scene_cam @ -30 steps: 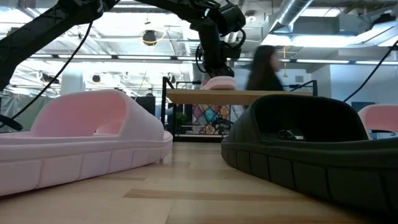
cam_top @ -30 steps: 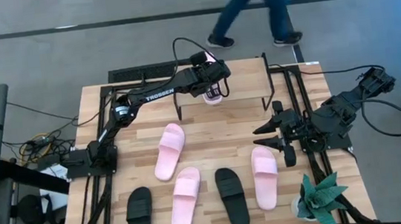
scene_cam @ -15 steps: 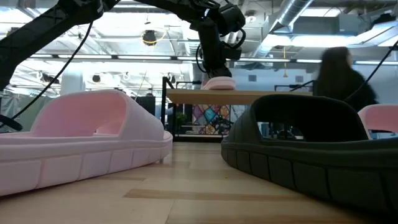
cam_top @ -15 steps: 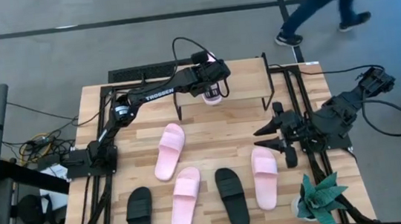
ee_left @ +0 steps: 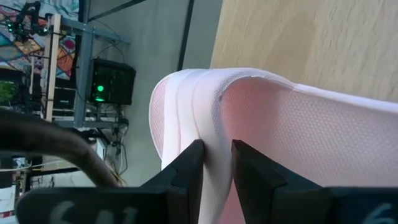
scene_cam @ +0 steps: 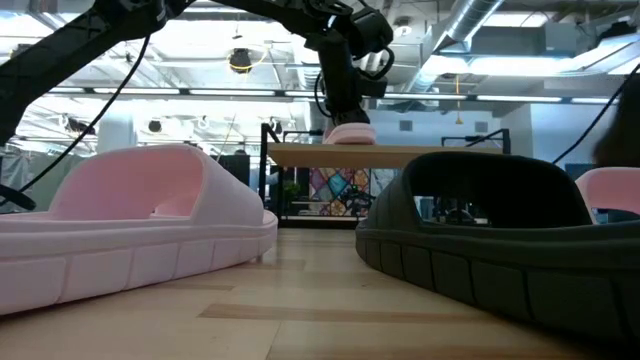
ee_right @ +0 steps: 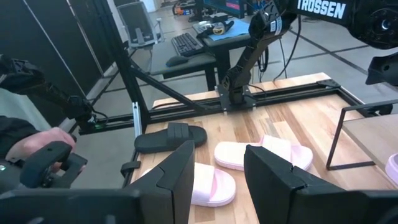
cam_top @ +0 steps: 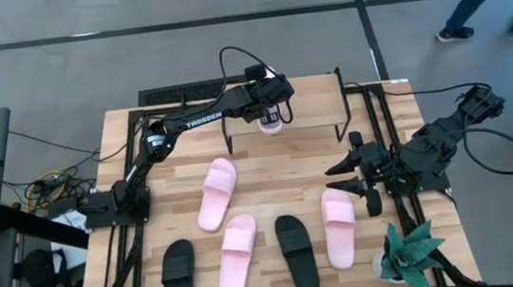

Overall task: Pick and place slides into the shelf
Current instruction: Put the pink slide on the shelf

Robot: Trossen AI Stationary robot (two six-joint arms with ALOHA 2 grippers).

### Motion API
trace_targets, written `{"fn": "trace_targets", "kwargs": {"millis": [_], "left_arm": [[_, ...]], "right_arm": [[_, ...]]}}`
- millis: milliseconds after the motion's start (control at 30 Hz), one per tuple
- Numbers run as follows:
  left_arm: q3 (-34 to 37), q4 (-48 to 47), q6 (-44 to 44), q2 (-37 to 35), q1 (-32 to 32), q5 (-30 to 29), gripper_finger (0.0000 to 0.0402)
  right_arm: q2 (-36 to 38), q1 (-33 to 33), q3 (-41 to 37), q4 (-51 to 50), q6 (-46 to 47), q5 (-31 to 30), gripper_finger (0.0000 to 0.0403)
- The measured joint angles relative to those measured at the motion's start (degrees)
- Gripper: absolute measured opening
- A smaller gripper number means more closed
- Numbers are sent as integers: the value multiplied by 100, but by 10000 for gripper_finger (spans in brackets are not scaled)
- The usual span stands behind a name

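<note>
- The left gripper hangs over the left half of the low light-wood shelf on thin black legs. Its two dark fingers are clamped on the side rim of a pale pink rubber slide with one wide strap.
- In the low view that held slide sits flat on the shelf board, so the step in hand looks like the set-down and release.
- To do it well, I would make sure the sole rests fully on the board and lies square, close to the left end, so room is left for the others. Then part the fingers just enough to clear the rim and lift straight up, so the slide is not dragged or tipped off the near edge.
- Five slides wait on the wooden tabletop nearer the front. From left to right: a black slide, a pink slide lying aslant, a second pink slide just in front of it, a second black slide, and a third pink slide.
- The right gripper waits at the right side of the table, just behind that last pink slide, fingers apart and holding nothing.
- A green potted plant stands at the front right corner.
</note>
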State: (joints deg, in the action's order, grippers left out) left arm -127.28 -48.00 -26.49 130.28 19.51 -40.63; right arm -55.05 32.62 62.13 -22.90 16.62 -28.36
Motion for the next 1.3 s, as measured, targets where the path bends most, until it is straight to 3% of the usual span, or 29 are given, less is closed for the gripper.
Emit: {"fn": "trace_targets", "kwargs": {"millis": [500,1300], "left_arm": [[0,141,-143,0,28,-167,71],[-17,94,-249,-15,39,71,71]], "right_arm": [[-2,0,2,-1,148,0,127],[-2,0,0,-2,155,0,127]]}}
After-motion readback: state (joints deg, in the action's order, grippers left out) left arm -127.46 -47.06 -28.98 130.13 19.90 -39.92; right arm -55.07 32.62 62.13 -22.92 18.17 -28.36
